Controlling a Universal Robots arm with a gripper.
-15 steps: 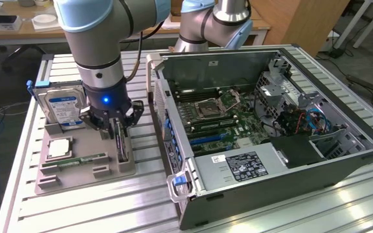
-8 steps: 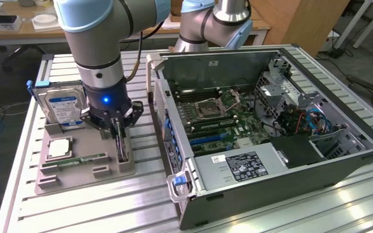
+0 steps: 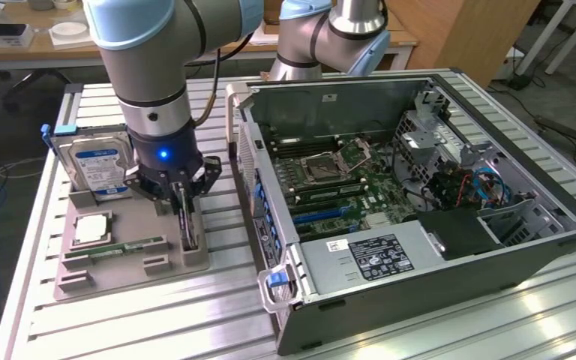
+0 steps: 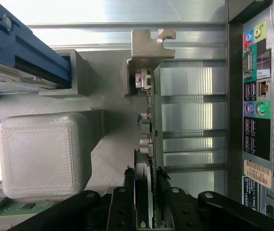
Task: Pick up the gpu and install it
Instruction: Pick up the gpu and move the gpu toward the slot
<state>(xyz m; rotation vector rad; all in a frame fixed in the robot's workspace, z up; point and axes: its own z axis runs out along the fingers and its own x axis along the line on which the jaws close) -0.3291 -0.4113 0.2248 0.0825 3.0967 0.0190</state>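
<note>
The black two-fingered gripper (image 4: 144,175) is clamped on the thin dark, silver-edged gpu (image 4: 146,134) directly beneath it. The card stands on edge in the grey plastic holder (image 3: 158,259), its long axis along the finger gap. The open black computer case (image 3: 418,300) lies beyond.

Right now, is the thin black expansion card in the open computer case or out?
Out: the card stands on edge in the grey holder tray beside the case, gripper clamped on it.

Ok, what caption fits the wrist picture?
Robot hand clamps the gpu standing in its grey holder, beside the computer case.
</note>
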